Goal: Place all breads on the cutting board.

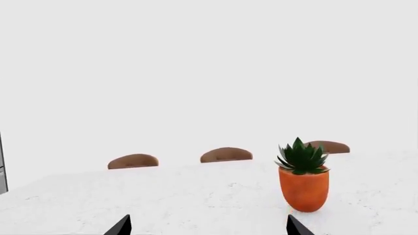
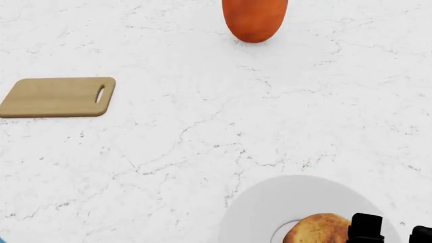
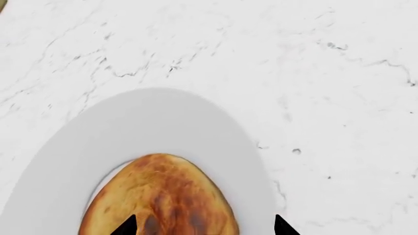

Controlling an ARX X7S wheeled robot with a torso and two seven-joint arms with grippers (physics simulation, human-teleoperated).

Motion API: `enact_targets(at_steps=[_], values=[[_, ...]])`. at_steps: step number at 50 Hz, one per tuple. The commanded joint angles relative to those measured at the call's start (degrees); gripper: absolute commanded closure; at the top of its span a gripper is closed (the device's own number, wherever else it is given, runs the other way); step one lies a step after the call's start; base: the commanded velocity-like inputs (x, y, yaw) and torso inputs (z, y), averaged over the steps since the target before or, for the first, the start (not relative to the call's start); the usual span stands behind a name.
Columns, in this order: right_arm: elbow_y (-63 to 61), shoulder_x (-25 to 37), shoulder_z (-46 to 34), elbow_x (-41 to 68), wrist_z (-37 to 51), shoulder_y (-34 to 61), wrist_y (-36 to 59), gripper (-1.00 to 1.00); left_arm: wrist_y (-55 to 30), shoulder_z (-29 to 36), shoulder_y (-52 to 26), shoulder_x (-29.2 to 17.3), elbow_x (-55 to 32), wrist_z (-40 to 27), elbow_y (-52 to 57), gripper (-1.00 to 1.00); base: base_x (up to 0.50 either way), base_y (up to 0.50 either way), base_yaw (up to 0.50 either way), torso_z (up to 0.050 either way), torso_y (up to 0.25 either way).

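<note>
Hovering over the plate [image 2: 256,212], the right gripper [image 3: 202,226] has its fingers spread around the bread [image 3: 160,198]. Far across the table [image 2: 202,142] lies the bare board [image 2: 59,97]. The left gripper [image 1: 207,226] is spread far from a potted plant [image 1: 303,175].
</note>
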Motion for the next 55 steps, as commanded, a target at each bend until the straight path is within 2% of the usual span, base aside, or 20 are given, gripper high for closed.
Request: enact_targets(at_steps=[1, 13, 42, 43, 50, 55], values=[[0.17, -0.6, 0.01, -1.26, -2.07, -1.26, -0.31, -1.0, 0.09, 0.02, 0.26, -0.05, 0.19, 0.1, 0.09, -1.0, 0.0, 0.0, 0.0, 0.0, 0.0], [-0.77, 0.56, 1.24, -4.03, -4.62, -7.18, -3.11, -1.0, -0.21, 0.62, 0.29, 0.5, 0.36, -0.17, 0.04, -1.0, 0.0, 0.0, 0.0, 0.0, 0.0], [-0.22, -2.14, -0.69, -5.42, -6.48, -5.94, -1.65, -1.0, -0.27, 0.82, 1.42, 0.72, 1.56, 0.41, 0.22, -1.0, 0.0, 0.0, 0.0, 0.0, 0.0], [-0.33, -2.1, -0.65, -5.31, -6.41, -6.04, -1.71, 1.0, -0.26, 0.8, 1.57, 0.68, 1.71, 0.51, 0.17, -1.0, 0.0, 0.0, 0.0, 0.0, 0.0], [-1.2, -0.93, -0.04, -2.28, -5.03, -3.81, -0.82, 1.0, -0.25, 0.91, 1.35, 0.85, 1.53, 0.27, 0.23, -1.0, 0.0, 0.0, 0.0, 0.0, 0.0], [-1.2, 0.87, 0.7, 3.62, -1.82, 4.1, 1.52, 1.0, -0.25, 0.79, 1.29, 0.57, 1.45, 0.39, 0.2, -1.0, 0.0, 0.0, 0.0, 0.0, 0.0]])
